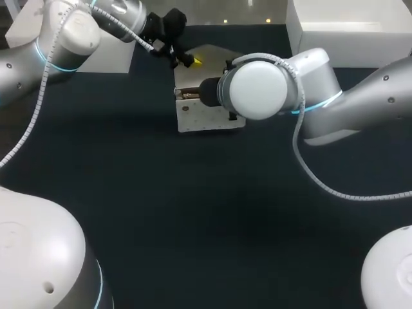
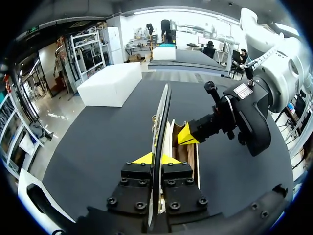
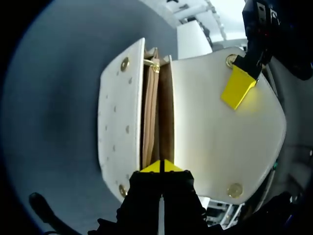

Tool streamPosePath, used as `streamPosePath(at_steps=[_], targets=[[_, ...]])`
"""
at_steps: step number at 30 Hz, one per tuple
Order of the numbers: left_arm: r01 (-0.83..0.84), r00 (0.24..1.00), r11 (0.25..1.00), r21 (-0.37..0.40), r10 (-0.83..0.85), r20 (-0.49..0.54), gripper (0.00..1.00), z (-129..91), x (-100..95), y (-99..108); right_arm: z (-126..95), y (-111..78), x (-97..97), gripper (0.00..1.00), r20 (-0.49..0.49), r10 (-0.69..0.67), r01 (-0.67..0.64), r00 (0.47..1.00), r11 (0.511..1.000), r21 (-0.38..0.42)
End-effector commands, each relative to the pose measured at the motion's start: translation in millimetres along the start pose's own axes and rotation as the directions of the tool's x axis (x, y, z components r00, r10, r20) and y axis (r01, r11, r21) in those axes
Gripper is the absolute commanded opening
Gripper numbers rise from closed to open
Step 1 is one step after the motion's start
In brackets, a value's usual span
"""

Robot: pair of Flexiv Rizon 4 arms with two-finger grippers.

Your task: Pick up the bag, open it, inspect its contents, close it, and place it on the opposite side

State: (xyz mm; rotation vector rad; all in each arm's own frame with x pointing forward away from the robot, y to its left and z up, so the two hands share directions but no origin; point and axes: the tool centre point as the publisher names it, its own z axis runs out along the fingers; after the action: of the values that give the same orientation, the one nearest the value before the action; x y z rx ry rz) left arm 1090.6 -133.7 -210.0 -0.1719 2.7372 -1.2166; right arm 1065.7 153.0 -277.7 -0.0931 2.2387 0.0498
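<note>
A cream, stud-dotted flap bag in leather-look material (image 1: pixel 206 119) lies on the dark matte table (image 1: pixel 193 212), toward the far side, roughly mid-width, btwn the two arms. Its wide rounded flap (image 3: pixel 220 142) is folded open, away from the studded front panel (image 3: pixel 120 132), so the narrow tan inner compartments (image 3: pixel 157 117) show as slots.

The left gripper (image 2: pixel 156 158), coming in from the far left, is pinching the flap. The thin flap runs edge-on btwn its two yellow tips, touched from both sides. The right gripper (image 3: pixel 161 167) hangs over the bag's mouth w/ its tips pressed together into one yellow point at the rim of the slots. Whether it nips a divider, can't tell.

Judging by this, the step is the inspection, approx halfway thru the task. To do it well, the left arm should hold the flap well back w/o dragging or lifting the bag. The right wrist cam needs a straight look into the slots, so its tips should sit at the rim, not plug or shade the opening. Any prying at a divider should be gentle; the tan walls look thin and soft. For closing, the flap's round brass snaps (image 3: pixel 234 190) must meet the panel's.
</note>
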Motion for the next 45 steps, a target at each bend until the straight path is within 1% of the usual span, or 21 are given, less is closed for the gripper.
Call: streamPosePath(at_steps=[1, 8, 15, 23, 32, 33, 35, 36, 37, 38, 45], targets=[[0.017, 1.0, 1.0, 0.019, -0.017, 0.005, 0.0, -1, 0.0, 4, 0, 1.6, 2.8, 0.0, -0.003, -0.005, 0.005, 1.0, 1.0, 0.009], [0.046, 0.999, 0.998, 0.046, -0.046, -0.016, 0.0, -2, -0.8, 5, 1, 2.1, 11.3, 0.0, -0.023, -0.015, 0.015, 1.0, 1.0, 0.009], [0.07, 0.995, 0.995, 0.077, -0.064, -0.076, 0.0, -1, -1.6, 6, 3, 2.3, 18.3, 0.0, -0.044, -0.012, 0.012, 0.999, 1.0, 0.007], [0.058, 0.986, 0.995, 0.085, -0.043, -0.163, 0.0, 4, -2.6, 6, 11, -2.7, 19.8, 0.0, -0.061, 0.014, -0.013, 0.998, 1.0, 0.018], [0.075, 0.97, 0.992, 0.099, -0.049, -0.236, 0.0, 12, -5.0, 7, 20, -1.0, 22.2, 0.0, -0.099, 0.034, -0.035, 0.994, 0.999, -0.007], [0.079, 0.966, 0.991, 0.106, -0.05, -0.254, 0.0, 12, -5.4, 8, 21, -0.9, 22.7, 0.06, -0.101, 0.035, -0.036, 0.994, 0.999, -0.008], [0.081, 0.965, 0.991, 0.106, -0.051, -0.257, 0.0, 13, -6.2, 8, 22, -1.0, 23.6, 0.34, -0.106, 0.037, -0.038, 0.994, 0.999, -0.01], [0.083, 0.961, 0.99, 0.11, -0.051, -0.272, 0.0, 13, -6.3, 8, 22, -1.3, 24.0, 0.45, -0.109, 0.038, -0.039, 0.993, 0.999, -0.01], [0.085, 0.96, 0.99, 0.111, -0.051, -0.274, 0.0, 13, -6.6, 8, 23, -1.8, 24.5, 0.9, -0.114, 0.039, -0.041, 0.993, 0.999, -0.012], [0.085, 0.96, 0.99, 0.111, -0.052, -0.274, 0.0, 14, -6.9, 8, 23, -2.1, 24.9, 1.0, -0.116, 0.039, -0.041, 0.992, 0.999, -0.012], [0.089, 0.954, 0.989, 0.114, -0.052, -0.294, 0.0, 16, -7.5, 8, 27, -3.7, 29.7, 1.0, -0.141, 0.04, -0.042, 0.989, 0.999, -0.012]])
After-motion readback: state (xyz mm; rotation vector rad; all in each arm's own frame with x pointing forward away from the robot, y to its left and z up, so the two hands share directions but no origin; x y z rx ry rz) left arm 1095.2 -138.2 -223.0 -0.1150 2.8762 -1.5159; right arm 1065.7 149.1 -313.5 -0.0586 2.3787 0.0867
